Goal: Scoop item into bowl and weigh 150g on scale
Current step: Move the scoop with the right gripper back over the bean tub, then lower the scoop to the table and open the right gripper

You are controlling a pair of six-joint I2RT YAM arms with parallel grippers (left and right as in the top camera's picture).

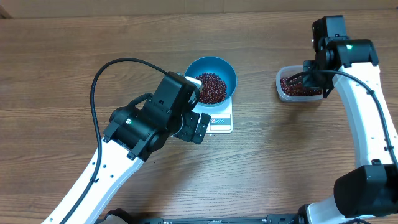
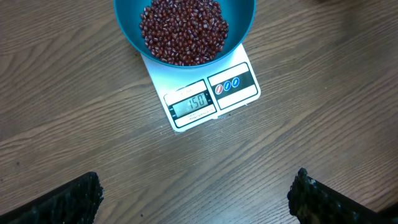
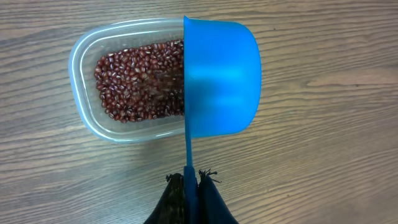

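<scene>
The bright blue bowl [image 1: 225, 67] is sitting on the white scale [image 2: 239, 84], covering its back part, and a heap of dark red-brown beans [image 2: 183, 31] is lying inside it, filling the bottom. The scale's grey display [image 2: 189, 104] is showing digits at the front edge, too blurred to read with certainty. The left pincer [image 2: 196, 199] is hovering over the bare wooden desk [image 2: 62, 112] just in front of the scale, its fingers [image 2: 68, 199] standing wide apart and gripping nothing. Well apart on the right, the right pincer [image 3: 189, 193] is clamping tight on the thin handle of a small blue scoop [image 3: 221, 81], which is hanging turned on its side over the right end of a clear plastic tub [image 3: 81, 59]. More beans are lying in that tub.
</scene>
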